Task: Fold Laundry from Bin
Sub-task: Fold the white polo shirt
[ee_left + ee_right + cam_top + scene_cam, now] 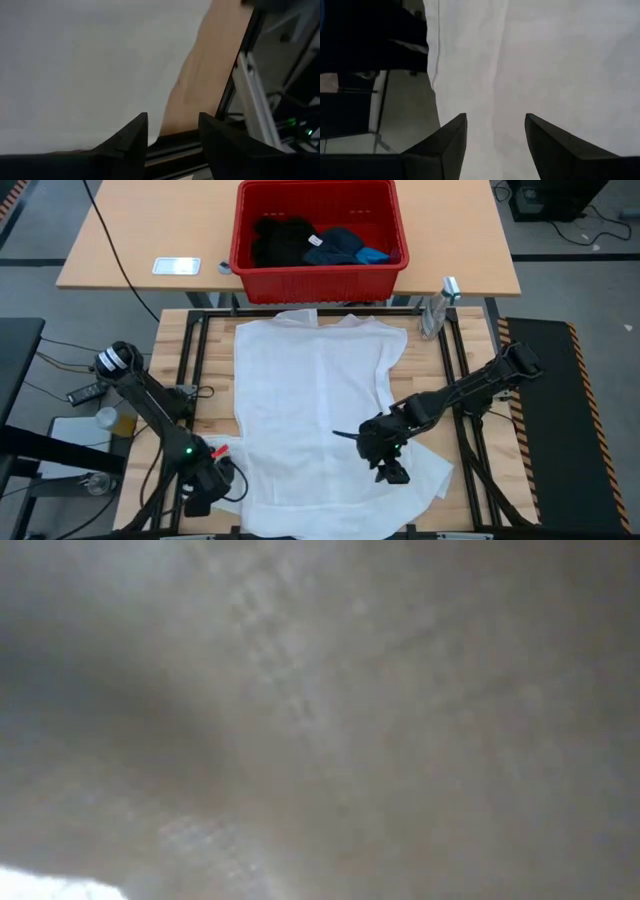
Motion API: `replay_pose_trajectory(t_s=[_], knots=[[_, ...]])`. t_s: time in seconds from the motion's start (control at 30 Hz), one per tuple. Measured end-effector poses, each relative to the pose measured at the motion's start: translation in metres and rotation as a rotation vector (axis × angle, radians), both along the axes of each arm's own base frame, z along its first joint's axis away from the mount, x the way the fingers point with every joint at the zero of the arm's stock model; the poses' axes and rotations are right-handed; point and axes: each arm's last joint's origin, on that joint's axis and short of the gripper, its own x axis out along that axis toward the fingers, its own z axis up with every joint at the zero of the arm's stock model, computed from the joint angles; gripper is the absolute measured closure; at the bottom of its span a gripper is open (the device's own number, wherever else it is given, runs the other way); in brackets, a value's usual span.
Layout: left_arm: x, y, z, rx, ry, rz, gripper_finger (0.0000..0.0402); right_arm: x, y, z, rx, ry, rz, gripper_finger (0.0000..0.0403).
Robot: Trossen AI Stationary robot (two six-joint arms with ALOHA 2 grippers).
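Flattening is in hand: white garment (315,415) is spread on the tabletop; left gripper (172,137) and right gripper (495,137) gape empty at its near corners. A fresh grasp for folding is called for.

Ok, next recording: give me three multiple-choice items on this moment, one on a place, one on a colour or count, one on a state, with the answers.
1. Where does the large white garment lie?
A. Inside the bin
B. Spread flat on the table
C. Hanging from the right arm

2. What colour is the bin?
A. Red
B. Green
C. Grey

3. How do the two pincers stand?
A. Both shut on the white garment
B. Left shut, right open
C. Both open, holding nothing

Answers:
1. B: the high view shows it laid out across the table, in front of the bin.
2. A: its walls and rim are red, with the black garment, dark navy garment and small blue garment inside.
3. C: each wrist view shows a clear gap between the fingers of the left pincer and right pincer, with no cloth pinched.
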Motion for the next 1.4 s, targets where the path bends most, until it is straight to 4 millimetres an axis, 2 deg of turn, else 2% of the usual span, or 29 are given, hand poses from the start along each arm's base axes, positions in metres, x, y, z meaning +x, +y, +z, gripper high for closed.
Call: replay_pose_trajectory(t_s=[0.2,0.43,0.6,0.8,0.93,1.07,1.13,1.2,1.27,1.4], knots=[[-0.016,-0.009,-0.005,0.004,-0.003,-0.108,0.0207,0.001,0.0,0.0,-0.001,-0.011,-0.011,0.0197],[-0.038,-0.034,-0.022,0.05,0.077,-0.081,0.0207,0.002,0.0,0.0,-0.024,-0.024,-0.038,0.0197],[-0.04,-0.032,-0.033,0.161,0.137,-0.009,0.0208,0.004,0.0,0.001,-0.021,-0.036,-0.041,0.0197],[-0.041,-0.035,-0.035,0.185,0.062,0.006,0.0223,0.003,0.0,0.001,-0.008,-0.02,-0.049,0.0197],[-0.042,-0.033,-0.036,0.222,0.039,0.009,0.0249,0.003,0.0,0.001,-0.002,-0.017,-0.045,0.0197],[-0.039,-0.04,-0.044,0.195,0.033,-0.022,0.0291,0.003,0.0,0.001,-0.003,-0.018,-0.044,0.0197],[-0.038,-0.044,-0.048,0.169,0.047,-0.041,0.0324,0.003,0.0,0.001,-0.008,-0.022,-0.044,0.0197],[-0.037,-0.045,-0.048,0.161,0.063,-0.043,0.0373,0.003,0.0,0.001,-0.009,-0.022,-0.045,0.0198],[-0.035,-0.043,-0.04,0.214,0.054,-0.029,0.0391,0.003,0.0,0.001,-0.01,-0.023,-0.044,0.0198],[-0.028,-0.04,-0.002,0.267,-0.027,-0.012,0.0398,0.007,-0.001,0.003,-0.013,-0.046,-0.068,0.0206]])
